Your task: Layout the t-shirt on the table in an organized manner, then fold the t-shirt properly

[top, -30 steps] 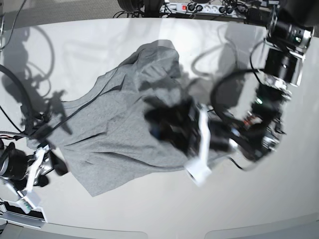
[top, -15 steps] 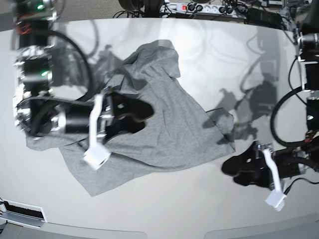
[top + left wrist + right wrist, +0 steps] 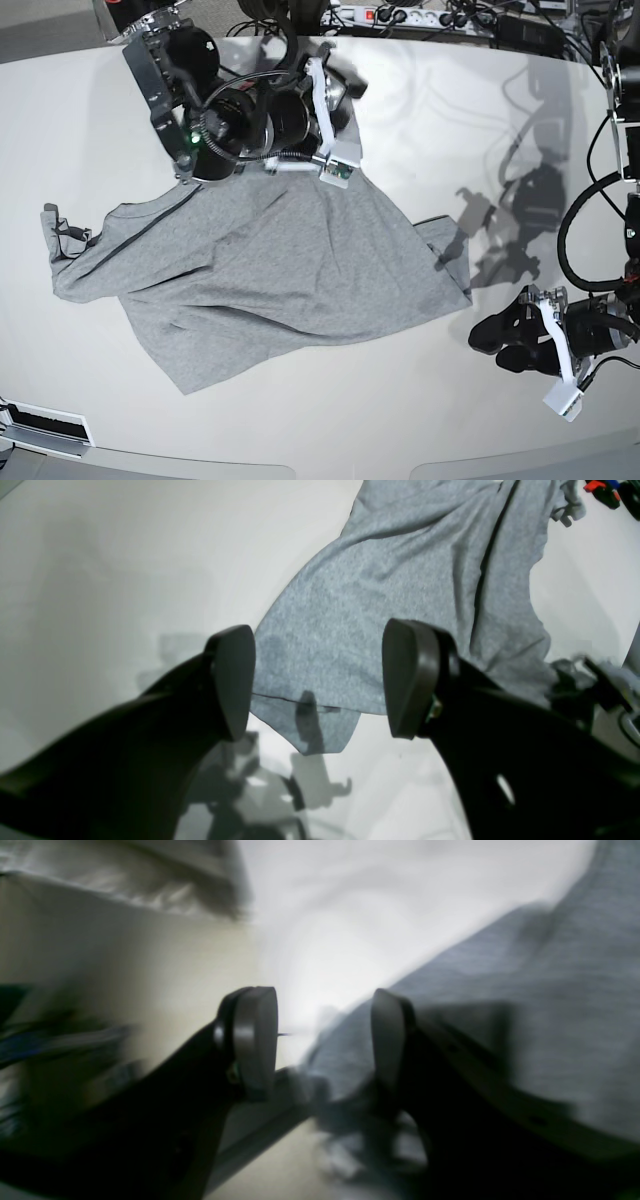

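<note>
Fingers of the left gripper (image 3: 317, 680) stand wide apart and empty, well above the counter (image 3: 330, 430) just off the shirt's near corner. Those of the right gripper (image 3: 322, 1040), blurred, are parted at the shirt's far edge with nothing clearly between them. The shirt (image 3: 270, 270) lies rumpled and skewed across the middle of the counter, one sleeve bunched at its end. My judgement: a pinch at that corner may catch only one layer or slip off, and uneven pulls from both arms would drag the cloth into worse folds.
</note>
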`<state>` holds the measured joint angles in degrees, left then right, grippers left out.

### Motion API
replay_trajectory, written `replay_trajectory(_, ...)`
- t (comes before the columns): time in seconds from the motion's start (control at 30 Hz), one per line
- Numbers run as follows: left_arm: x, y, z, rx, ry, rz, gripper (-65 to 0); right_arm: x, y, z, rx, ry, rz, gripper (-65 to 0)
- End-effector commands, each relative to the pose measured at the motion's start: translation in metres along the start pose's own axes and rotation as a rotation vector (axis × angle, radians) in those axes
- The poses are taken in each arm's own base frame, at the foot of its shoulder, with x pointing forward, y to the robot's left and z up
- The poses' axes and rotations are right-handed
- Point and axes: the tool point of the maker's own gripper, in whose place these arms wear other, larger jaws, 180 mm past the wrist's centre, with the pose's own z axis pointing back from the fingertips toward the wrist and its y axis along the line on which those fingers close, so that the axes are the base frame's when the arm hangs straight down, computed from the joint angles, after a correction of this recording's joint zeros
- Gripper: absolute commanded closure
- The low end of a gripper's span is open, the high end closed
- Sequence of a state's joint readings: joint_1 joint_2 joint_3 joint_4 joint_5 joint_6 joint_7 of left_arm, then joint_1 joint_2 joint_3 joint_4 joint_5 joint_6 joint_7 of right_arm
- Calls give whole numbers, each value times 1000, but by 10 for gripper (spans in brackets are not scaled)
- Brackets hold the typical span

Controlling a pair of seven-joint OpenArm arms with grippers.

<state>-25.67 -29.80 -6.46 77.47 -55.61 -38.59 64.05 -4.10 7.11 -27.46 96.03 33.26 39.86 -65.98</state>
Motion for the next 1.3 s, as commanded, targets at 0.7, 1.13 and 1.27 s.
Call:
replay_trajectory(0.7, 11, 5, 11, 16, -32, -20, -405, -16, -68, 10, -516, 135, 15, -115)
replay_trajectory(1.13, -83, 45, 6, 353, 33, 218, -406, -8, -76, 16, -521, 144, 62, 0)
replay_trajectory(1.27, -103, 40, -8, 387, 27, 247, -406, -8, -74, 15, -508, 151, 80, 0)
